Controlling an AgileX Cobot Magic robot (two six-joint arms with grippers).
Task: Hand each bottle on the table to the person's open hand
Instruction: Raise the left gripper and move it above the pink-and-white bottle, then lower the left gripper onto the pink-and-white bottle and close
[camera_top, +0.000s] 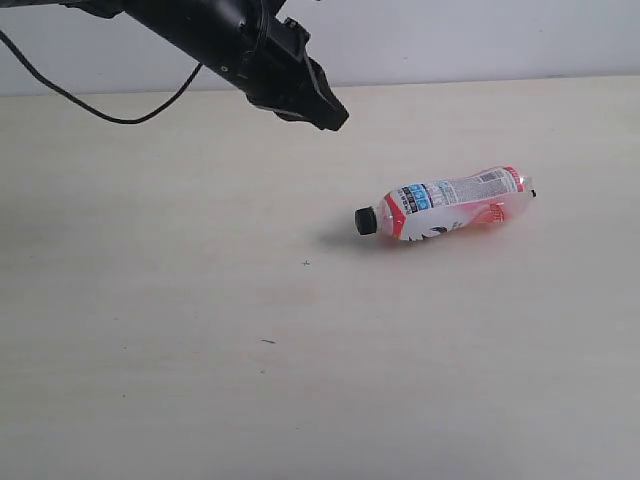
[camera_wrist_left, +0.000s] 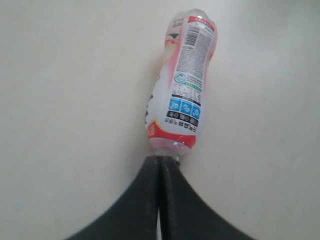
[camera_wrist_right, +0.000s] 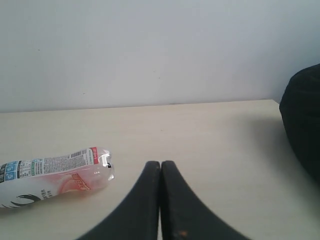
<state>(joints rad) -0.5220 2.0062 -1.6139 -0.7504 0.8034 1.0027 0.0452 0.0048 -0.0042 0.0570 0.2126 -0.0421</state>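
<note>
One bottle (camera_top: 448, 206) lies on its side on the pale table (camera_top: 200, 330), right of centre. It is pink-red with a black cap (camera_top: 365, 221) pointing left. My left gripper (camera_top: 325, 110) hovers above the table, up and left of the bottle, its jaws shut and empty. In the left wrist view the bottle (camera_wrist_left: 182, 87) lies straight beyond the shut fingertips (camera_wrist_left: 160, 161), which hide its cap. The right wrist view shows my right gripper (camera_wrist_right: 160, 165) shut and empty, with the bottle's base end (camera_wrist_right: 55, 175) off to one side. No hand and no other bottles are in view.
A pale wall (camera_top: 480, 35) runs behind the table's far edge. A black cable (camera_top: 90, 105) hangs from the left arm over the back left of the table. A dark rounded object (camera_wrist_right: 302, 120) sits at the edge of the right wrist view.
</note>
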